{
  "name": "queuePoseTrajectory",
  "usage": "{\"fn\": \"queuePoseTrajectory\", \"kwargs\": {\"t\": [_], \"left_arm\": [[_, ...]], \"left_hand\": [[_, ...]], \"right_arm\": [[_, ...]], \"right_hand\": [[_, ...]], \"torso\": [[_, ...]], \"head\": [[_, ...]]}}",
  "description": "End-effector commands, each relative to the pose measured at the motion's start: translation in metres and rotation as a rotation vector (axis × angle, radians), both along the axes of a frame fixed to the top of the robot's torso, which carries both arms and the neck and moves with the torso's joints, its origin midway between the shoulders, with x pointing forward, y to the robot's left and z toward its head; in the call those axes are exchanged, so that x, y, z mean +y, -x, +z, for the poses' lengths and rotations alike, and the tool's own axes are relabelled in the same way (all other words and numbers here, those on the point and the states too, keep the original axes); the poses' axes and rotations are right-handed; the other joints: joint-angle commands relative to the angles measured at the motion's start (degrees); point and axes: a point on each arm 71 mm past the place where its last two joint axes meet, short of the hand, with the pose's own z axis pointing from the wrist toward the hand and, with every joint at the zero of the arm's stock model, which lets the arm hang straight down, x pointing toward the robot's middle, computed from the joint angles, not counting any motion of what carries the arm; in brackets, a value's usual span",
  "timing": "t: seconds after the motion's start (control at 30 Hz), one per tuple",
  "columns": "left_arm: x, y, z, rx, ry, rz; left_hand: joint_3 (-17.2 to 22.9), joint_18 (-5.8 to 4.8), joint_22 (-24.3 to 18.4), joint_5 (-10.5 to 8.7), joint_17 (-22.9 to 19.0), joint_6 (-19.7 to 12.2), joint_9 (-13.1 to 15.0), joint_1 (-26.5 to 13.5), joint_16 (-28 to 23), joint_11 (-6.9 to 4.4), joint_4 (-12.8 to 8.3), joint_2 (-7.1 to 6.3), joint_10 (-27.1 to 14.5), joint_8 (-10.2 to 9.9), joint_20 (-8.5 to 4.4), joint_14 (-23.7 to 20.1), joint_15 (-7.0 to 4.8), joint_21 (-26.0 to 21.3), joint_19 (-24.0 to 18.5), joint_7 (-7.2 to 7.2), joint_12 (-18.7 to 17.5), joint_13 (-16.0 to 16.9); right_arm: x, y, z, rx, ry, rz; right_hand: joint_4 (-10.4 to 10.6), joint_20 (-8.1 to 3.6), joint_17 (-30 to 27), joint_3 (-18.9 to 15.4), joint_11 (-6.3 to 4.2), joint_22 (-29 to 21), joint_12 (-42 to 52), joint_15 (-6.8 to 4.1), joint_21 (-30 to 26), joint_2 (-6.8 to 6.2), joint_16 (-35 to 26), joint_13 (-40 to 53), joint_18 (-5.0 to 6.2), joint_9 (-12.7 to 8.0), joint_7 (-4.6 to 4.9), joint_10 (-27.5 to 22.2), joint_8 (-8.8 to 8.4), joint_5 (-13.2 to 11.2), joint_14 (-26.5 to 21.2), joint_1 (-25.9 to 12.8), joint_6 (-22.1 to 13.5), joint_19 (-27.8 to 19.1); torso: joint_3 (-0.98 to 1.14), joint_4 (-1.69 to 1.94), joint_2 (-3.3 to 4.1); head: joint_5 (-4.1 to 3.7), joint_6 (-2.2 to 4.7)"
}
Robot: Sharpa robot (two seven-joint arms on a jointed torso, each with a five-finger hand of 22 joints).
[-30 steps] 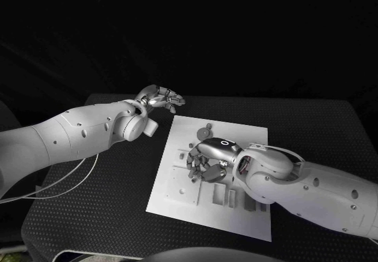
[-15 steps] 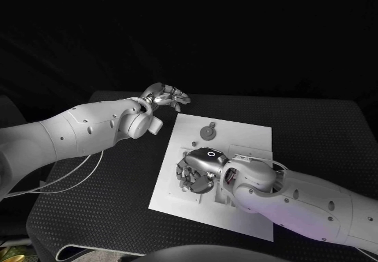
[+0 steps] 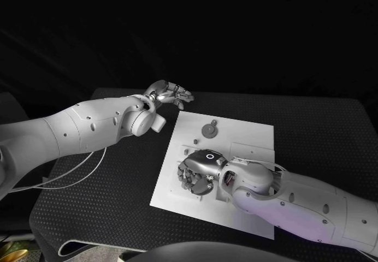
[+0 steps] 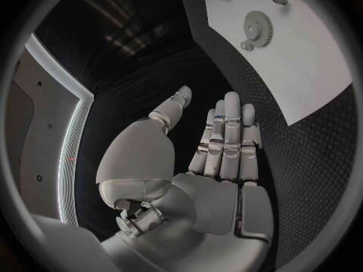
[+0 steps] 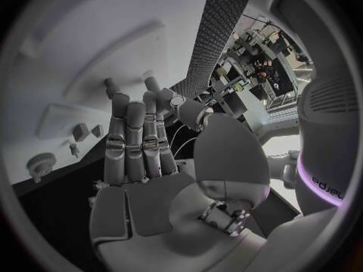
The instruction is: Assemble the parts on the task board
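The right hand (image 3: 197, 173), fingers curled and apparently holding a part, hovers over the task board's (image 3: 252, 136) left edge; the gear (image 3: 208, 130) sits near its far edge. The left hand (image 3: 169, 93), open, waits beyond the far-left corner.

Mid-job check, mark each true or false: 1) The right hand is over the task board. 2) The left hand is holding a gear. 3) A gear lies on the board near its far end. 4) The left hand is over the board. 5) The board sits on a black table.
1) True: the right hand is low over the task board.
2) False: the left hand holds nothing, its fingers extended and bare.
3) True: the gear lies flat near the far end.
4) False: the left hand is over the black table, beyond the board's far left corner.
5) True.
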Motion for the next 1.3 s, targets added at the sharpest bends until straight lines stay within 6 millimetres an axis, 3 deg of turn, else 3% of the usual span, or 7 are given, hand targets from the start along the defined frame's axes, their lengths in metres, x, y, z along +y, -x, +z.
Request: {"fn": "queuePoseTrajectory", "kwargs": {"t": [0.03,0.6,1.3], "left_arm": [[-0.0032,0.0000,0.0012,0.000,0.011,-0.016],[-0.0023,-0.0002,0.0010,0.001,0.010,-0.015],[-0.0015,-0.0004,0.0008,0.003,0.009,-0.014]], "left_hand": [[-0.1,0.23,0.1,-0.31,0.1,-0.2,-0.1,0.1,0.0,0.28,0.4,0.18,-0.3,0.2,0.06,-0.5,0.00,-0.2,0.5,-0.02,0.1,-0.1],[-0.1,0.23,0.1,-0.31,0.1,-0.3,-0.1,0.1,-0.1,0.29,0.5,0.21,-0.3,0.2,0.07,-0.5,0.01,-0.2,0.5,-0.01,0.1,-0.1],[-0.1,0.23,0.1,-0.31,0.2,-0.3,-0.1,0.1,-0.1,0.31,0.5,0.21,-0.4,0.2,0.08,-0.6,0.03,-0.3,0.6,-0.01,0.1,-0.2]], "right_arm": [[0.0006,0.0011,-0.0027,-0.016,0.020,0.009],[-0.0045,-0.0014,-0.0061,-0.016,0.038,-0.002],[-0.0052,-0.0013,-0.0051,-0.052,0.043,-0.007]], "right_hand": [[-0.4,-0.14,-0.1,0.1,0.10,1.4,0.1,-0.44,0.2,0.54,0.3,0.1,0.82,2.6,-0.11,-0.1,0.19,-0.1,0.1,-0.1,0.4,-0.4],[-0.5,-0.14,-0.1,0.1,0.09,1.4,0.1,-0.45,0.4,0.57,0.3,0.2,0.82,2.7,-0.12,-0.2,0.18,-0.1,0.1,-0.2,0.4,-0.4],[-0.6,-0.18,-0.2,0.1,0.05,1.4,0.1,-0.49,0.6,0.59,0.4,0.5,0.82,2.8,-0.15,-0.1,0.20,-0.1,0.2,-0.2,0.4,-0.4]], "torso": [[0.02,-0.05,-0.01],[0.10,-0.15,-0.07],[0.04,-0.12,-0.08]], "head": [[0.11,-0.20],[0.16,-0.40],[0.02,-0.34]]}}
